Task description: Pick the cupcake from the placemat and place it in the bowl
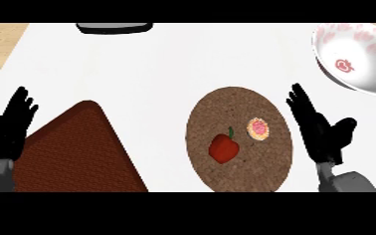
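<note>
With the small pink-frosted cupcake [258, 129] lying on the round brown woven placemat [238, 104] beside a red bell pepper [225, 147], the open-fingered right hand [322, 132], just right of the placemat, is best closed round the cupcake alone, the pepper left untouched.

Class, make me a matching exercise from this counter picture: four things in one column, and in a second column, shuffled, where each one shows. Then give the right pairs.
Things:
1. cupcake
2. red pepper
3. bowl
4. dark red mat

Places:
A. upper right corner of the view
B. right part of the round brown placemat, nearest the right hand
C. lower left, beside the left hand
D. middle of the round brown placemat

Pairs: 1-B, 2-D, 3-A, 4-C
</note>
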